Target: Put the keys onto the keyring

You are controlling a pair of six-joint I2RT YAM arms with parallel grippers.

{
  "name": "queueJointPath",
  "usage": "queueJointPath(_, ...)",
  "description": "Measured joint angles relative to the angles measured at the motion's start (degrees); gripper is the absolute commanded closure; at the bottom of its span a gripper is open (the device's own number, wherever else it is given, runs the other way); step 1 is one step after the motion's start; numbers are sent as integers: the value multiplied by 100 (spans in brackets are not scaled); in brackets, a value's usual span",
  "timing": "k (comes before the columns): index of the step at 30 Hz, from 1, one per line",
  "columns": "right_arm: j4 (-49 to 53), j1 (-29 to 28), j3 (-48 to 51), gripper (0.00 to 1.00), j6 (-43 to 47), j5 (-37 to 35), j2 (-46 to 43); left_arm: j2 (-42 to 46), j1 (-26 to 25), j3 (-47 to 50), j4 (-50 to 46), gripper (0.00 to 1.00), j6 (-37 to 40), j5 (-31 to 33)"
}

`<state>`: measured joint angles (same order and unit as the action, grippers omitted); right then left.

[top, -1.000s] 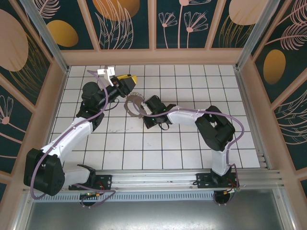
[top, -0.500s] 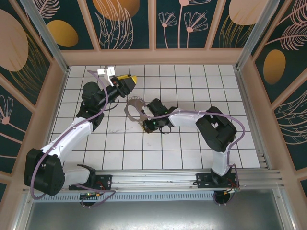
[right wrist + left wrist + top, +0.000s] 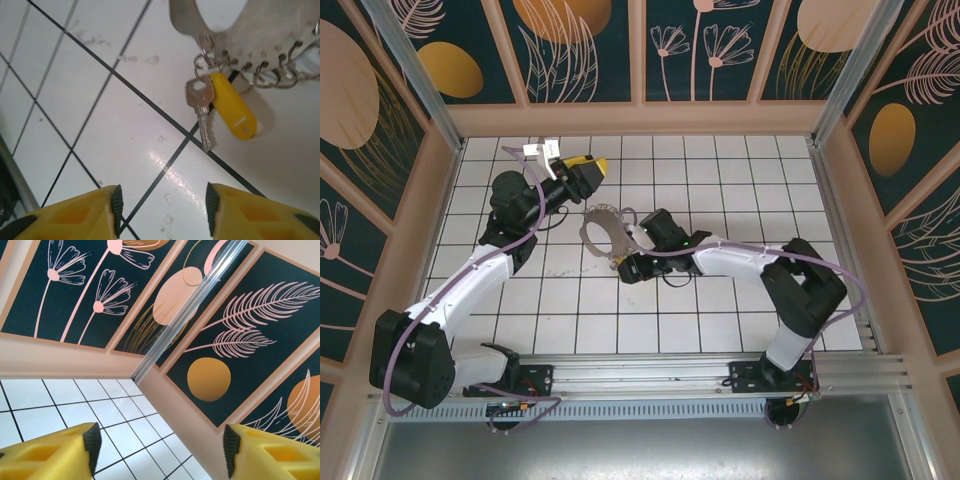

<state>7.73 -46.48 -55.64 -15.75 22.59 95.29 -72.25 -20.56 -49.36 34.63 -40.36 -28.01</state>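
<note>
The key is seen hanging by a small split ring from the edge of the keyring, which lies flat on the white tiled bench just beyond the right tool. That tool's fingers are held apart with nothing between them. The left tool is likewise open and empty, pointed at the patterned wall. The threading is judged done, so a clean retreat is called for: the right tool should be drawn up and back with fingers kept wide, so that neither the key nor the row of small rings is snagged and the keyring dragged. The key is small, silvery, toothed along one edge, and paired with a glossy yellow tag
</note>
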Motion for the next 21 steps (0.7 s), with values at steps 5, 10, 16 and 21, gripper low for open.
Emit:
queueJointPath(5, 37, 439, 42, 35, 24, -22, -745, 13, 0, -2, -46, 2, 63, 22)
queueJointPath(10, 133, 1222, 42, 18, 57, -70, -1561, 179, -2, -15, -328, 1, 227, 201)
queueJointPath(16, 199, 2218, 42, 12, 188, -619, -2326, 426, -2, -109, -846, 2, 684, 935)
queueJointPath(21, -122, 3200, 243, 3, 46, -1392, -2815, 896, -2, 291, -826, 2, 1174, 2142)
